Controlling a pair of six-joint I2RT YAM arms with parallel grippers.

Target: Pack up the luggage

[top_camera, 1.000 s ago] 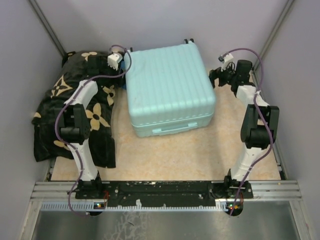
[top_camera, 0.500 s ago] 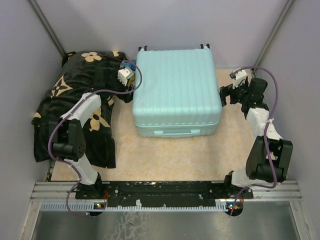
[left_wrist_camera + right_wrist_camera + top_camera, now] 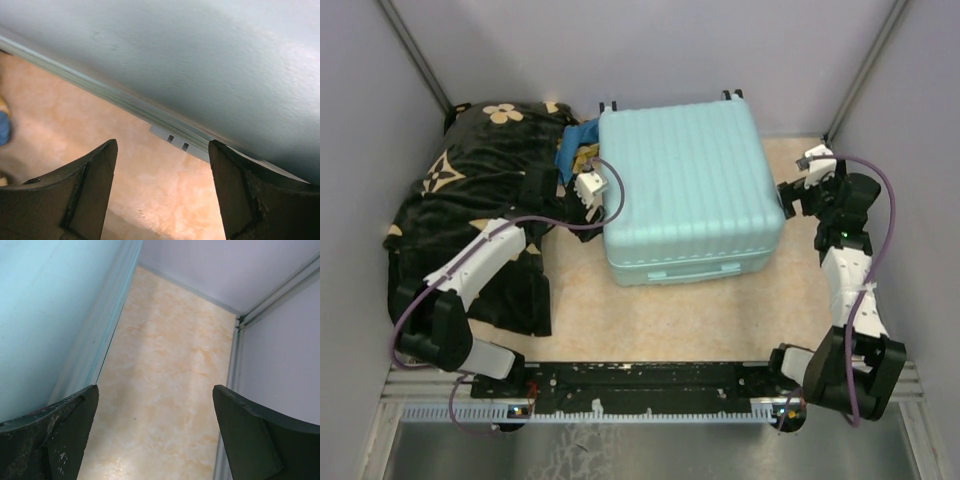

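Note:
The luggage (image 3: 690, 185), a pale mint-blue ribbed hard-shell suitcase, lies closed on the tan floor at the back middle. My left gripper (image 3: 588, 190) is open at its left side; the left wrist view shows the suitcase's side wall and seam (image 3: 200, 75) just ahead of the spread fingers (image 3: 90, 190). My right gripper (image 3: 798, 193) is open at the suitcase's right side; the right wrist view shows the shell (image 3: 45, 315) on the left and floor between the fingers (image 3: 250, 435). A blue and yellow item (image 3: 580, 145) lies by the suitcase's back left corner.
A black blanket with tan flowers (image 3: 470, 200) lies heaped at the left, under my left arm. Grey walls close in at the back and both sides (image 3: 280, 355). A metal rail (image 3: 650, 385) runs along the near edge.
The suitcase has slid to the right and turned slightly. My left gripper followed its left side toward me and right. My right gripper moved right and nearer along its right side. A blue item came into view.

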